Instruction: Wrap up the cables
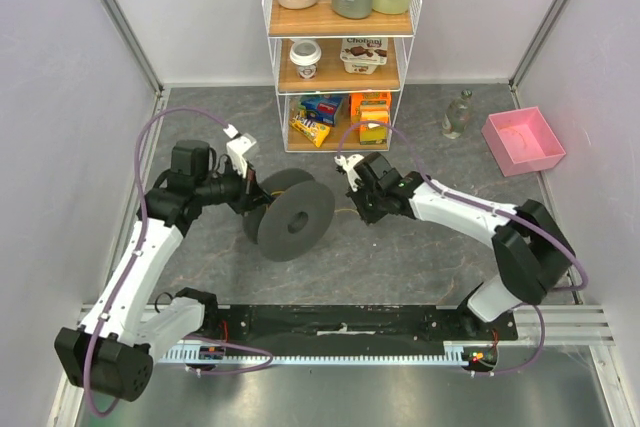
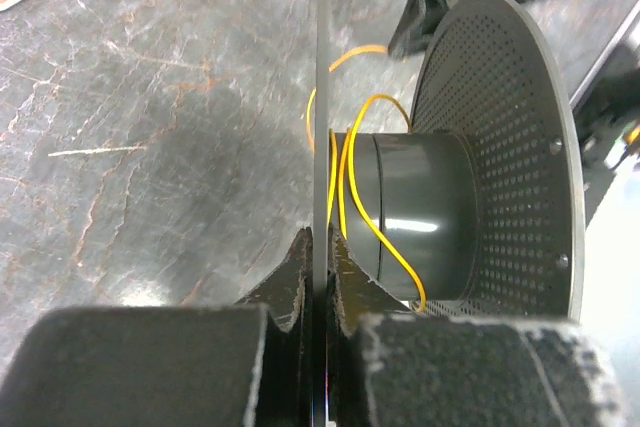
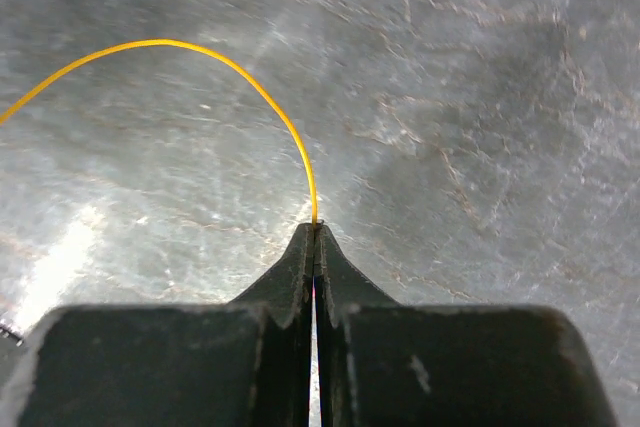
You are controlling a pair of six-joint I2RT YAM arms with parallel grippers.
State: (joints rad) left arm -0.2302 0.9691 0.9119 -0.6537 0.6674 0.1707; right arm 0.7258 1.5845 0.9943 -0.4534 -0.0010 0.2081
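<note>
My left gripper (image 2: 322,245) is clenched on the near flange of the spool (image 2: 420,207), at the centre of the left wrist view. My right gripper (image 3: 316,232) pinches the wire (image 3: 215,55) at its tip. The wire arcs off to the upper left, and loose turns lie round the spool's hub.

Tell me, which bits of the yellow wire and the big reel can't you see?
- Right wrist view: the wire leaves the left edge; its tip hides inside the shut right gripper.
- Top view: wire too thin to follow.
- Left wrist view: the left gripper covers the lower rim of the reel.
</note>
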